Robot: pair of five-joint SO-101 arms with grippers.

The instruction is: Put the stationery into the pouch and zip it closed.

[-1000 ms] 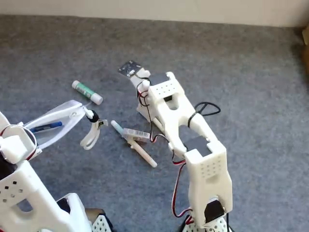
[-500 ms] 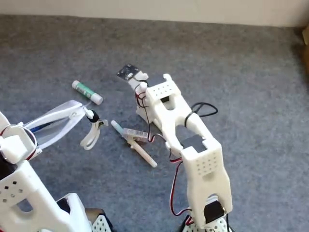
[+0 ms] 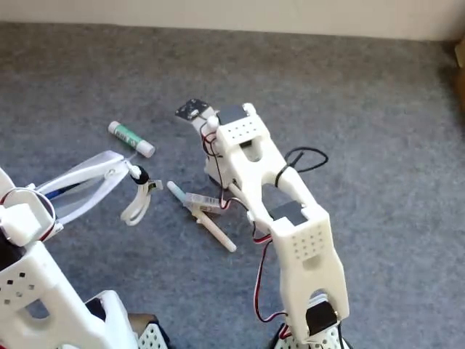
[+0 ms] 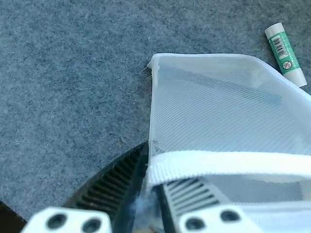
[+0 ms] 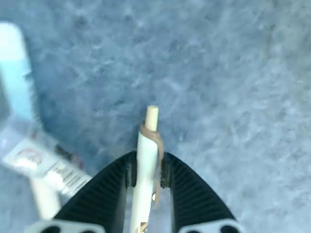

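A clear mesh pouch [image 4: 218, 107] hangs by its white webbing edge from my left gripper [image 4: 148, 182], which is shut on it. In the high view the pouch [image 3: 83, 182] lies open at the left, with a blue pen dimly visible inside. A green-and-white glue stick [image 3: 131, 139] lies just beyond the pouch, also seen as the glue stick [image 4: 285, 54]. My right gripper [image 5: 146, 162] is shut on a white pen [image 5: 148, 145] with a tan clip, low over the carpet. One other pen lies near the right arm [image 3: 251, 156].
Grey carpet covers the whole surface. A bundled white cable lies by the pouch's end. A light blue pen [image 5: 19, 68] and a small clear labelled object [image 5: 43, 162] lie close beside the right gripper. A black cable [image 3: 309, 160] loops off the right arm.
The right arm has shifted slightly. The left arm and the pouch have stayed put.
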